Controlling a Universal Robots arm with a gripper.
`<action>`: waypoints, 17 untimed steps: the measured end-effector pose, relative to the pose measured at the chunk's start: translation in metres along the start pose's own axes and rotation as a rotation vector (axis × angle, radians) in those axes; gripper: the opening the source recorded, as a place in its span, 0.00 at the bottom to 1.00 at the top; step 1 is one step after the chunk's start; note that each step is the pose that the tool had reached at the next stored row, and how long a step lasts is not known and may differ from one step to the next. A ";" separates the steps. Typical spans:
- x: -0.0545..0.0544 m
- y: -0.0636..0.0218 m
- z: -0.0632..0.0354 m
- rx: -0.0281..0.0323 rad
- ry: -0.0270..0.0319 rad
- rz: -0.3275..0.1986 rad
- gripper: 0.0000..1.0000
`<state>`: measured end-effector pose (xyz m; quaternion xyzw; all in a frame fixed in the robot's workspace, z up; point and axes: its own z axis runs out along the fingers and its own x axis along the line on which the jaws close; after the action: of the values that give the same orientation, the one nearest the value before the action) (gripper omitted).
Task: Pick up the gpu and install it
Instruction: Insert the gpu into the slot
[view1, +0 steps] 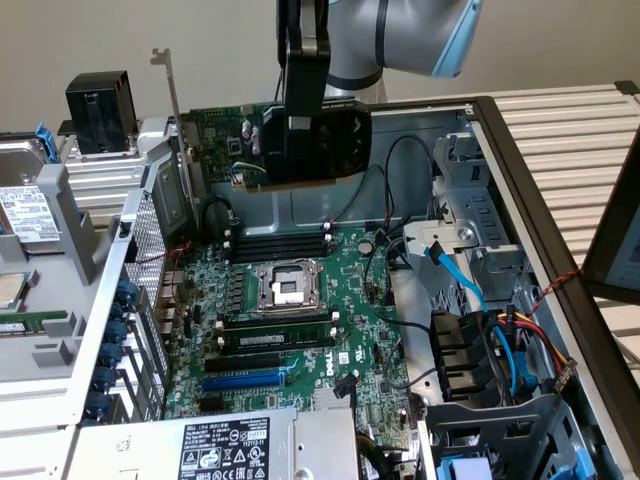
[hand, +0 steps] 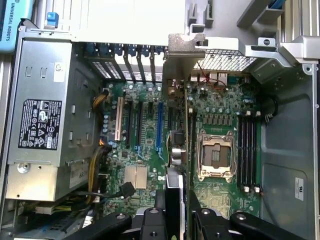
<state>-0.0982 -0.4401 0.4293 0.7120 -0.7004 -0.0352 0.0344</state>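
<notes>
Overhead, gripper half-closed, clamping gpu, finger covering card's middle; arm cut off above. Card hangs clear over motherboard. Directly below gripper: RAM sticks, CPU socket. Blue cables off beside.

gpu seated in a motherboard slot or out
Out. The gpu hangs on edge, clamped between the fingers, above the motherboard rather than down in its slots.

Green gpu with black shroud, upright above motherboard
</notes>
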 end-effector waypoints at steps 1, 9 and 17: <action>0.000 0.0005 0.0005 -0.0001 0.0068 0.000 0.27; -0.001 0.0081 0.0095 -0.0005 0.0347 -0.001 0.27; -0.001 0.0123 0.0228 -0.0004 0.0414 -0.011 0.27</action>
<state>-0.1128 -0.4390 0.4077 0.7165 -0.6956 -0.0208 0.0488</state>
